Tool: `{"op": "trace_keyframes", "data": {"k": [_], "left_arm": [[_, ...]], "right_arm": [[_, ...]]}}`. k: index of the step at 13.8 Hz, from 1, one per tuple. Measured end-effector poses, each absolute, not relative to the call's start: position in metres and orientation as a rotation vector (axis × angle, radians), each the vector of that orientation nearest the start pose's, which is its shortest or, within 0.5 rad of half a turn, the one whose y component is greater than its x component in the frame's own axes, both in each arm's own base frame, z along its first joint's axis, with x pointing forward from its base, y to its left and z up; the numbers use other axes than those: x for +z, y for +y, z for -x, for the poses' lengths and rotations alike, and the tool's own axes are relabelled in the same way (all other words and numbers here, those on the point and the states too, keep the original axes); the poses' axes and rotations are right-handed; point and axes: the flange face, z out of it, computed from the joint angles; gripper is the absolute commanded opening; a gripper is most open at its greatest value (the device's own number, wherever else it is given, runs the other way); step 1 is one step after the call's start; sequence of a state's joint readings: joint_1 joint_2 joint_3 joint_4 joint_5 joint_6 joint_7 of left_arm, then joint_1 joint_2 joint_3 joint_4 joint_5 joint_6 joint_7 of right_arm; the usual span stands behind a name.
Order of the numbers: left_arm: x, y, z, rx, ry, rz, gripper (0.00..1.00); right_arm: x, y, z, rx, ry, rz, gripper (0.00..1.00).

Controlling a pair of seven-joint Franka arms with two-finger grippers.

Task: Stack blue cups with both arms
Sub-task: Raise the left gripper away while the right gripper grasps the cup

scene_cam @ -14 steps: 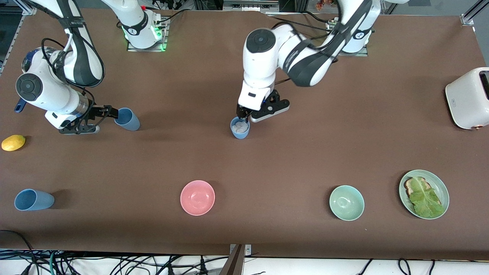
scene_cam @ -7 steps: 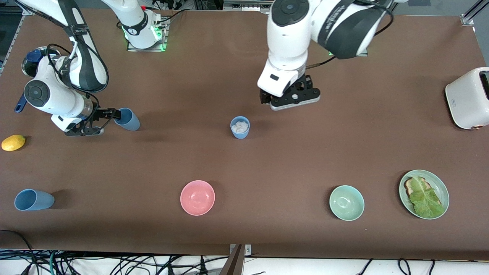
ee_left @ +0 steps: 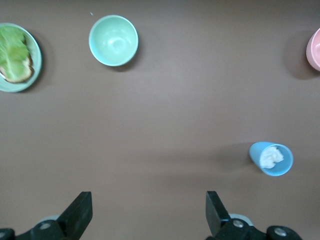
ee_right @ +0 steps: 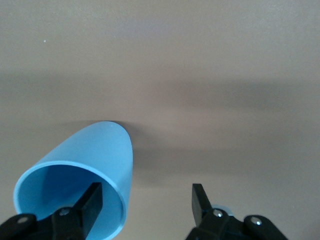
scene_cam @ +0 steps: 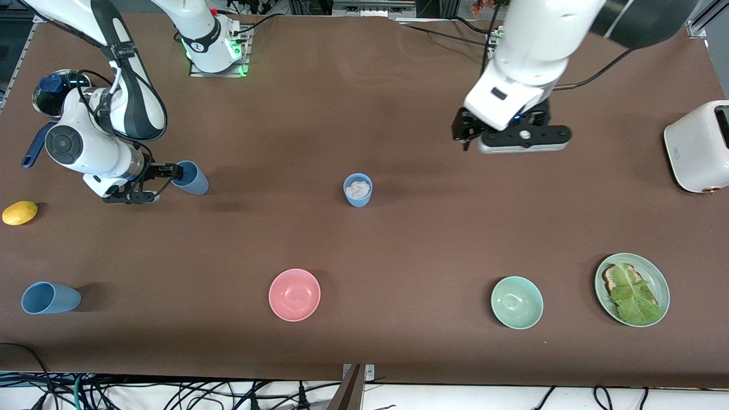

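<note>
Three blue cups show. One (scene_cam: 191, 178) stands upright with its mouth toward my right gripper (scene_cam: 170, 170). In the right wrist view that gripper (ee_right: 146, 196) is open, one finger (ee_right: 93, 196) inside the cup's (ee_right: 87, 160) rim and the other outside, with the wall between them. A second cup (scene_cam: 357, 190) stands upright mid-table with something white and crumpled in it; it also shows in the left wrist view (ee_left: 272, 159). A third cup (scene_cam: 50, 298) stands upright near the front edge at the right arm's end. My left gripper (scene_cam: 464, 130) is open and empty (ee_left: 148, 201), up over bare table.
A pink bowl (scene_cam: 294, 294), a mint-green bowl (scene_cam: 516, 302) and a green plate of toast and lettuce (scene_cam: 655, 273) line the front. A white toaster (scene_cam: 697, 145) stands at the left arm's end. A lemon (scene_cam: 20, 212) and a metal pot (scene_cam: 40, 99) are at the right arm's end.
My left gripper has left the mid-table cup, risen and swung toward the left arm's end of the table. My right gripper has edged slightly toward the cup at its fingers.
</note>
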State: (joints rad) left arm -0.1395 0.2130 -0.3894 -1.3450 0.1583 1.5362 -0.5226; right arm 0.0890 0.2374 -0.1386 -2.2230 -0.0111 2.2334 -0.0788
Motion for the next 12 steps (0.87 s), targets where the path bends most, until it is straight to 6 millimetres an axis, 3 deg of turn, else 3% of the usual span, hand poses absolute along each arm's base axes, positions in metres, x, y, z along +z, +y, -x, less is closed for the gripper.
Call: {"op": "trace_keyframes", "data": {"k": [4,9,12], "left_arm": [[0.632,-0.184,-0.573,-0.074,0.091,3.047,1.0],[0.652,-0.09,-0.584,-0.098,0.168,3.012,1.0],[0.657,-0.051,-0.586,-0.093,0.205,2.998,1.0]], "right_arm": [[0.25,-0.026,-0.523,0.362,-0.059,3.147,0.35],[0.271,-0.019,-0.537,0.392,-0.029,3.147,0.09],[0.274,-0.009,-0.539,0.395,-0.028,3.143,0.13]]}}
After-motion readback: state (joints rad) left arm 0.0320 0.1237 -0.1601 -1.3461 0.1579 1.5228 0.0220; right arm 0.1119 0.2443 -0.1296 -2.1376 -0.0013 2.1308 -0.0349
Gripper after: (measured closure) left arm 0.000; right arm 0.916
